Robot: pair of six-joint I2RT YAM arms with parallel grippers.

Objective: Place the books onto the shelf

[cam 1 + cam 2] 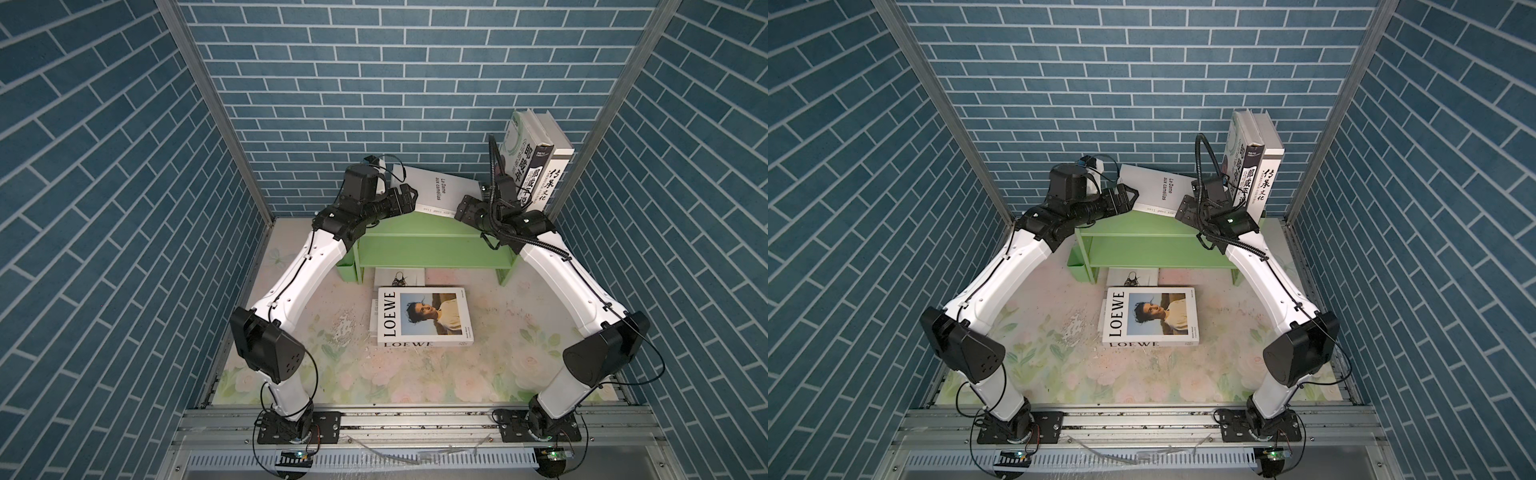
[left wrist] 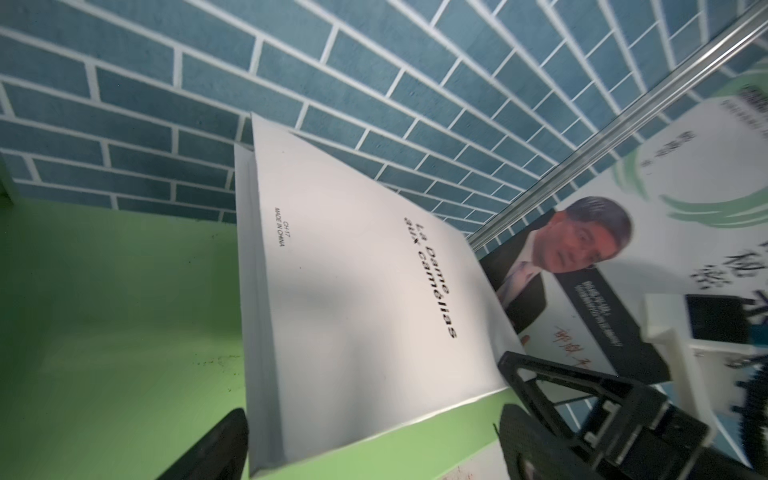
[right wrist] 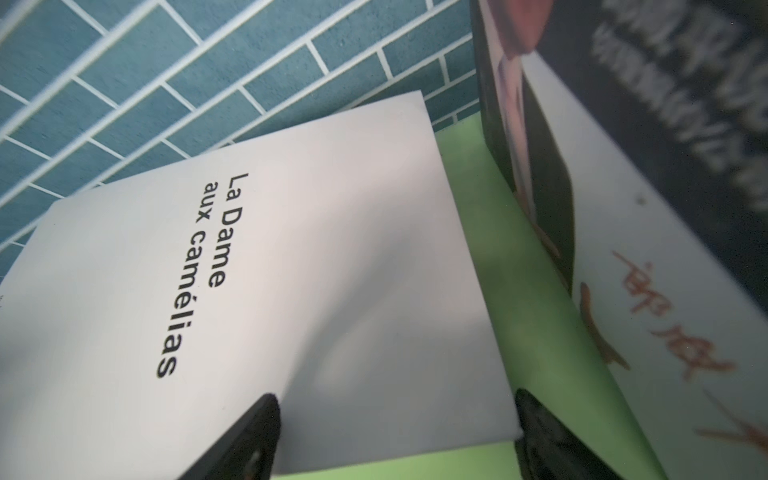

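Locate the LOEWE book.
In both top views the LOEWE book lies flat on the floral tabletop, mid-table, just in front of the green shelf.

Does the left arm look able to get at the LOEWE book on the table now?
Probably yes. The LOEWE book lies flat on the table in front of the green shelf, with nothing on it or across the way. The left arm's fingers, open and empty, are up at the shelf top.

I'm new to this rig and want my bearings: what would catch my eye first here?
The big LOEWE book with a portrait cover lies flat mid-table, in front of the green shelf. On the shelf's top a white book leans tilted between the left claw and right claw, beside upright books at the right end.
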